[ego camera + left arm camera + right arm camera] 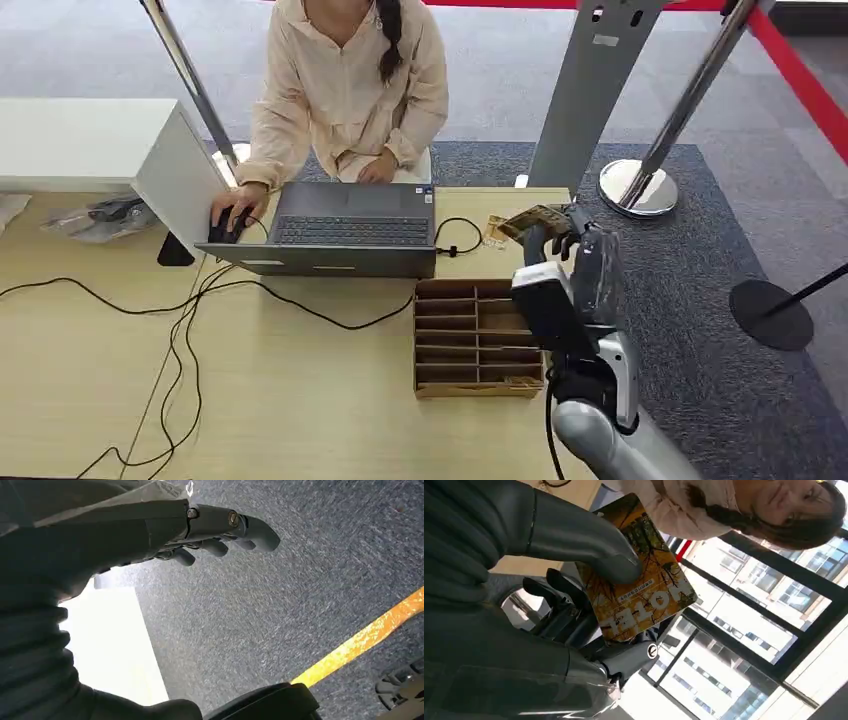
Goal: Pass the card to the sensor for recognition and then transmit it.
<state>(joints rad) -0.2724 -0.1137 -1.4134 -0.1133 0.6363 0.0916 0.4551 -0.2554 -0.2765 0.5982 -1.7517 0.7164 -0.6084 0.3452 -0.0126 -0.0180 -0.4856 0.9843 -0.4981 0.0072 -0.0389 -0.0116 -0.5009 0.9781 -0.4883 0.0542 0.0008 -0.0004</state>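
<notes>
My right hand (pixel 565 240) is raised above the table's far right corner and pinches a yellow-orange hotel card (pixel 533 219) between thumb and fingers. The right wrist view shows the card (pixel 639 575) close up, with the grey thumb (pixel 589 545) pressed on its printed face and the darker fingers behind it. Another small yellow card (pixel 493 231) lies flat on the table beside a black cable. My left hand (pixel 220 535) hangs over grey carpet with its fingers loosely curled and nothing in them.
A person (pixel 345 90) sits across the wooden table (pixel 300 400), one hand on a mouse (pixel 222 232), at an open laptop (pixel 340 230). A cardboard divider box (pixel 478 338) stands near my right arm. Black cables (pixel 180 340) cross the table. Stanchion posts (pixel 640 185) stand behind on the right.
</notes>
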